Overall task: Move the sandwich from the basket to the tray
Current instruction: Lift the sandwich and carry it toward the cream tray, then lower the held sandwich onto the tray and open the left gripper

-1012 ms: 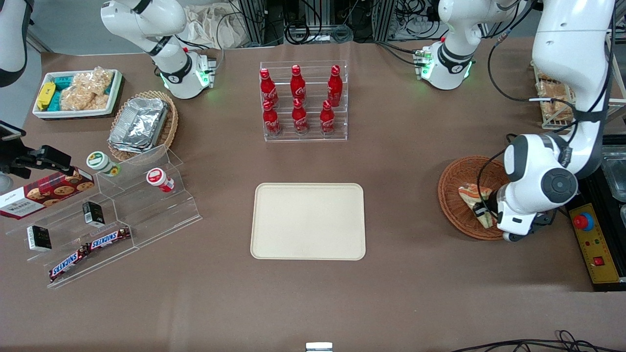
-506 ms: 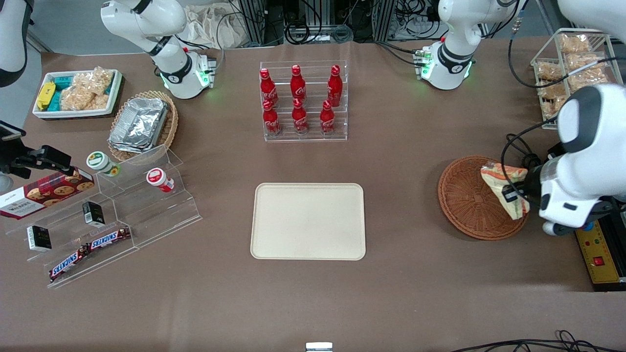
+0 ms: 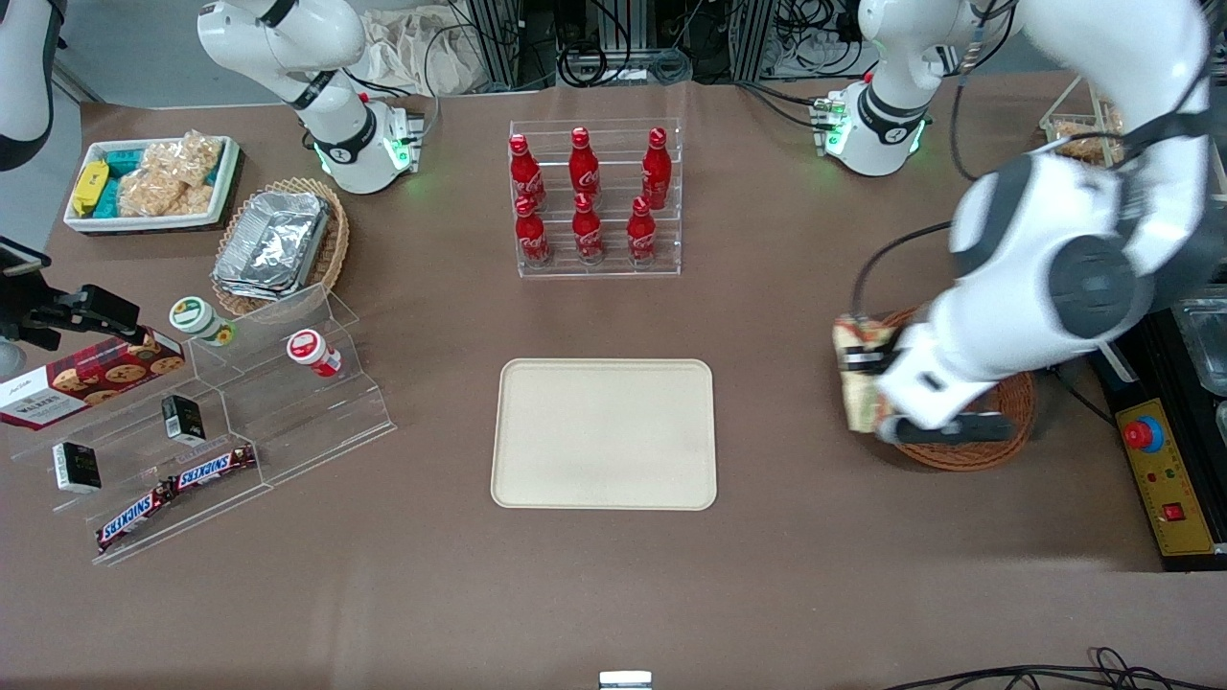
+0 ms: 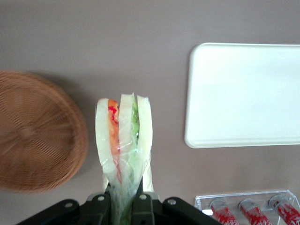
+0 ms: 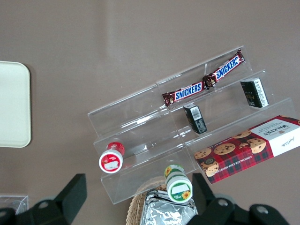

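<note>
Status, scanning the front view from its left edge: the clear stepped display [image 3: 230,422] with candy bars and jars sat toward the parked arm's end of the desk [image 3: 613,594], well apart from the action, no conflict.

Tray [image 3: 604,433] lay flat and bare, nothing on it yet, so the placing step was not done. Its rim was open on all four sides; bare desk surrounded it. The rack of red bottles [image 3: 594,196] stood farther from the front camera than the tray, with a clear strip of desk between them.

Between tray and basket: plain desk, no obstacles. Judged the carry path free.

Sandwich [image 3: 860,374] was out of the basket [image 3: 997,436] and in the air, over the basket's rim on the side nearest the tray. Gripper [image 3: 866,366] was there with it, fingers closed on the sandwich's narrow end; in the wrist view the sandwich [image 4: 124,140] stuck out from the fingers [image 4: 140,208] edge-on, layers visible, with basket [image 4: 37,131] to one side and tray [image 4: 243,93] to the other.

Progress: pick done, lift done, transfer under way by my read. Left: carry across to the tray, lower, release. Watch item: sandwich was held by soft wrap and bread, so it could sag or slip.
</note>
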